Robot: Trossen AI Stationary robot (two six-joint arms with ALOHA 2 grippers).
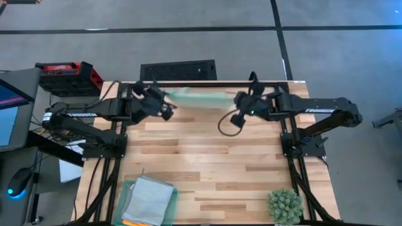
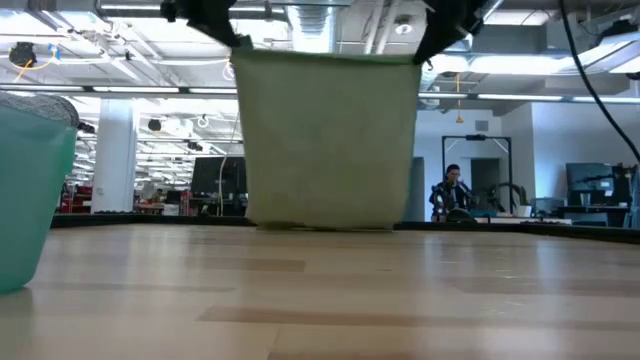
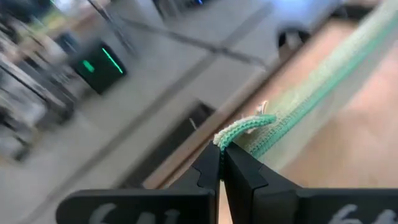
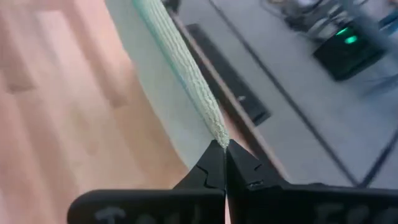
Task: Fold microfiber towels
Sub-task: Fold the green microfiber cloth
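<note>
Both arms up at far edge of wooden table (image 1: 207, 157), light green microfiber towel (image 2: 328, 140) stretched between them. L gripper (image 1: 168, 108) pinched tight on one top corner; L wrist view shows fingers (image 3: 208, 171) closed w/ green hem sticking out at the tips. R gripper (image 1: 240, 104) likewise clamped on other top corner; R wrist view shows fingertips (image 4: 214, 163) together on the ribbed towel edge. In low view towel hangs as a flat sheet, top edge taut and roughly level, bottom edge at or just touching the tabletop, can't tell which. From above it reads as a pale green strip along table's far edge, betw. the two grippers. Near-left corner of table: green translucent tray (image 1: 129, 194) w/ a folded pale grey-blue towel (image 1: 149, 198) on top, an orange edge (image 1: 132, 222) peeking out beneath it. Near-right corner: small spiky green plant (image 1: 284, 206). Low view: teal tray wall (image 2: 30, 195) at left, a person (image 2: 450, 192) in the room well beyond the table.
</note>
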